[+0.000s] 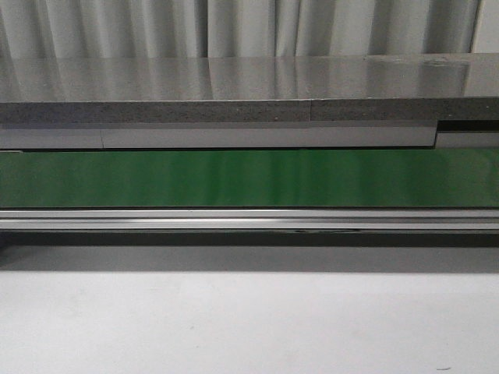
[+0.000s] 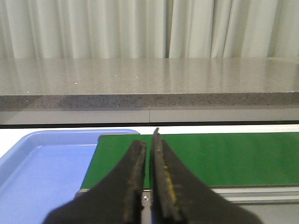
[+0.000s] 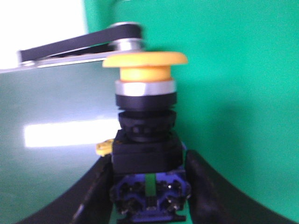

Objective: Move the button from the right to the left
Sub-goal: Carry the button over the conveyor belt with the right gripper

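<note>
Right wrist view: the right gripper [image 3: 148, 186] pinches the button [image 3: 145, 135] by its black body between both fingers [image 3: 91, 196], yellow cap outward, over the green conveyor belt [image 3: 233, 93]. Left wrist view: the left gripper [image 2: 148, 154] has its fingers pressed together, beside a blue tray [image 2: 42, 168].

Button [image 3: 145, 135]: yellow cap, silver collar, black body, blue base, green stripe. Belt [image 1: 249, 178] green. Tray [image 2: 32, 172] beside belt blue. Countertop [image 2: 149, 81] speckled grey.
</note>
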Tool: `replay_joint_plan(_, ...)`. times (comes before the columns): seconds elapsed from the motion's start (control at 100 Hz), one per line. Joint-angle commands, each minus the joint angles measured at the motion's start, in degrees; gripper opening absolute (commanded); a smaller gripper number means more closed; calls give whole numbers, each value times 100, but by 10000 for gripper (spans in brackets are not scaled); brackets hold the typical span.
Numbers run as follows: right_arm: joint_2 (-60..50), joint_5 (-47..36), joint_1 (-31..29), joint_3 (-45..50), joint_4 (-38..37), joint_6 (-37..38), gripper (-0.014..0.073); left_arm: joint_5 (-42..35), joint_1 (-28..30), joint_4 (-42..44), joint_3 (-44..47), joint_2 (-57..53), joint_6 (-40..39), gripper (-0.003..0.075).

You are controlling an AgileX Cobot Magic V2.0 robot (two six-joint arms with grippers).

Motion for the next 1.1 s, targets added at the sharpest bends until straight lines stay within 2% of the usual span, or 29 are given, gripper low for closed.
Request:
replay_joint_plan(0.0,-298,-22,329,-187,150,-59,184,-458,-33,-47,236,-213,-66,5)
replay_joint_plan(0.3,-298,156,1085,-187,128,-59,184,-458,-33,-47,236,-213,-66,5)
replay_joint_plan(0.48,-249,407,1097,-160,44,174,184,-458,-33,-47,236,-213,-66,5)
replay_joint_plan(0.76,-249,364,1097,180,-299,403,192,-458,-33,-47,236,-213,-66,5)
replay_joint_plan(0.86,-249,364,1097,195,-299,418,261,-458,-33,-47,236,-213,-66,5)
replay_joint_plan(0.97,-249,368,1097,195,-299,418,400,-458,-33,-47,236,-213,-66,5)
replay_joint_plan(1.09,-249,386,1097,195,-299,418,468,-458,-33,-47,236,-213,-66,5)
